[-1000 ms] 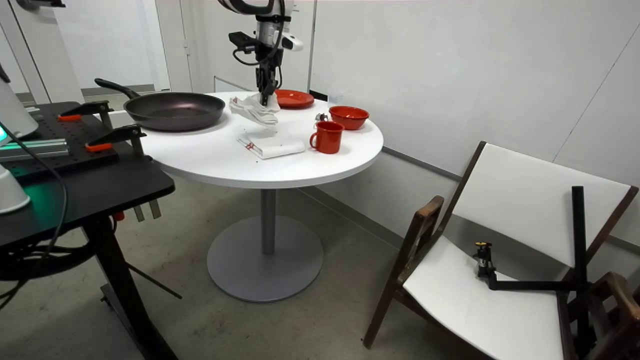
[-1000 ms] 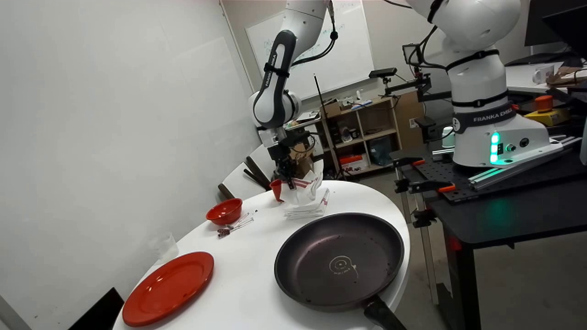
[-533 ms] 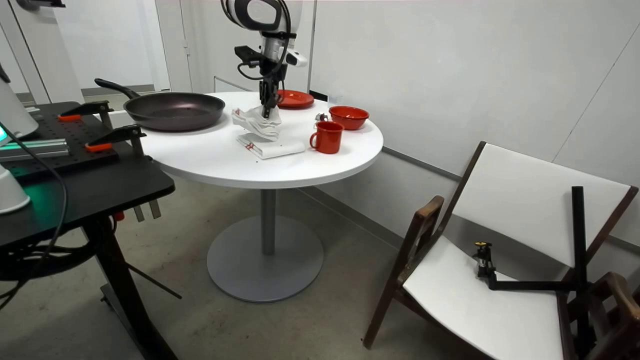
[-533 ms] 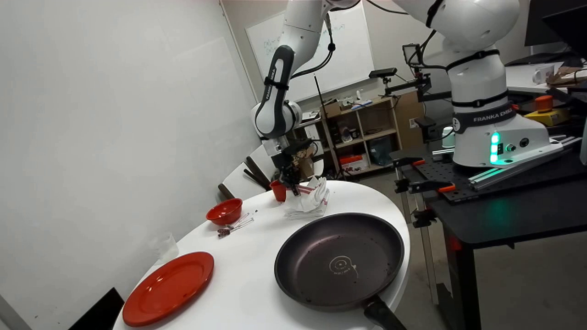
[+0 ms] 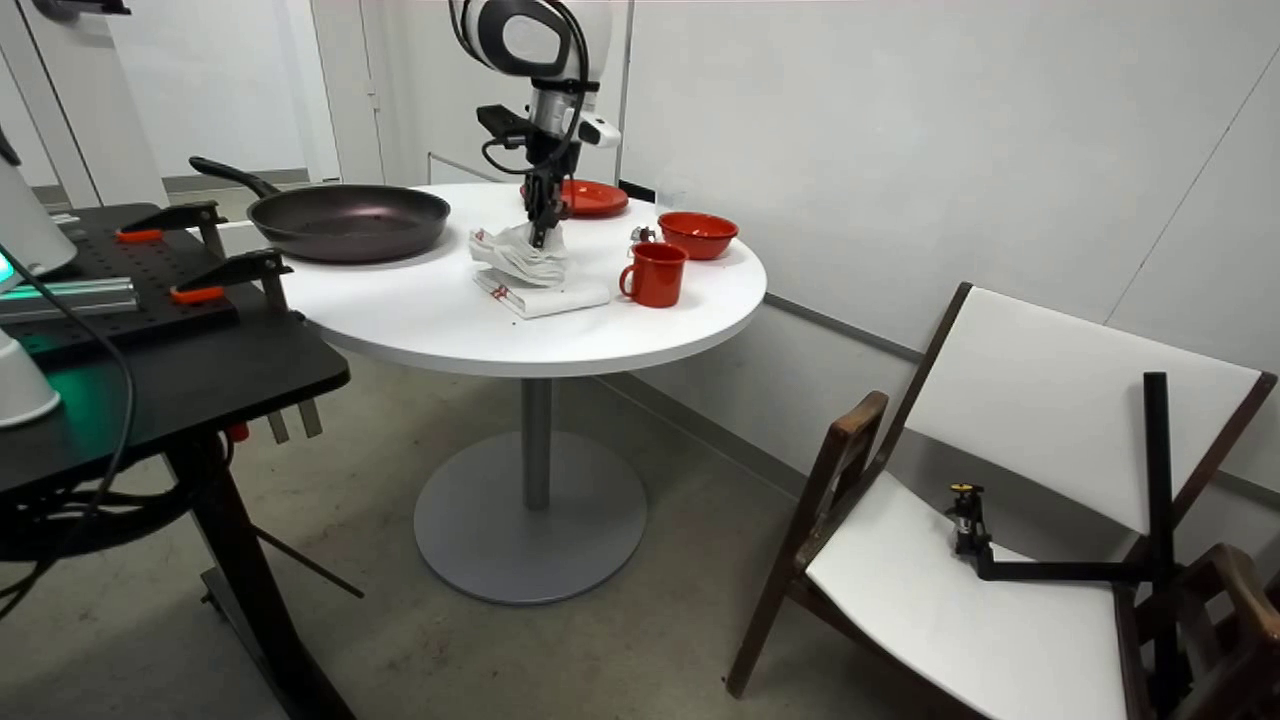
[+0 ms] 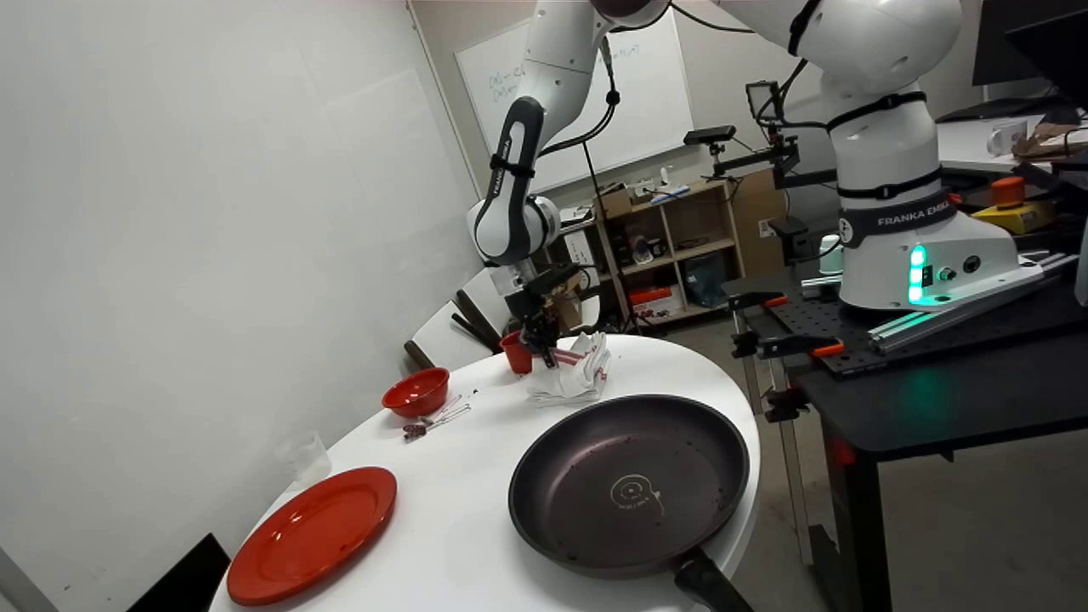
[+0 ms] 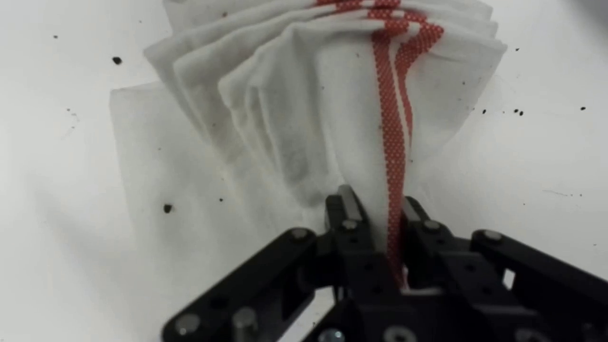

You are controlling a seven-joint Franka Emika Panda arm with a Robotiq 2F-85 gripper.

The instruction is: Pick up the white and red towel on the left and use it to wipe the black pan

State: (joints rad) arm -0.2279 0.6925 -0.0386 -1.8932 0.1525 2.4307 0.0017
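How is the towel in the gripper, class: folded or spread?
Folded: the wrist view shows the white and red towel in overlapping layers, pinched by the gripper.

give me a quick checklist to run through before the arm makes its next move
1. Towel held: ok, a red-striped fold is pinched in the gripper.
2. Towel clear of the folded cloth: cannot tell, they overlap in both exterior views.
3. Towel over the pan: not ok, it is off to one side.
4. Pan spotless: not ok, its inside looks speckled.
5. Mug standing upright: ok.
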